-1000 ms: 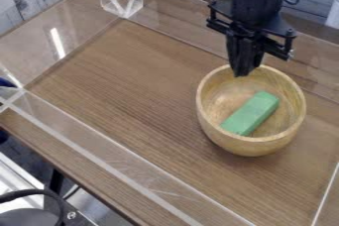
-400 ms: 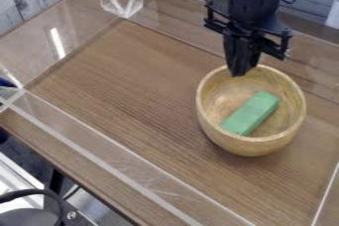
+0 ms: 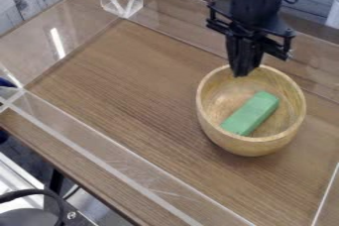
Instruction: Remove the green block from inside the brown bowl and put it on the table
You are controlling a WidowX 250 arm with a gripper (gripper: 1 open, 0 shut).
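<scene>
Camera: tool [image 3: 244, 70] pressed together over far rim of brown bowl [image 3: 212, 123], green block [image 3: 252, 114] inside

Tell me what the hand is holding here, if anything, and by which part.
No hold shows: the hand is shut above the brown bowl's far rim, while the green block lies loose inside it.

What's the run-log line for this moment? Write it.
pincer: shut, by bowl far rim | green block: lying in bowl, not held
</scene>
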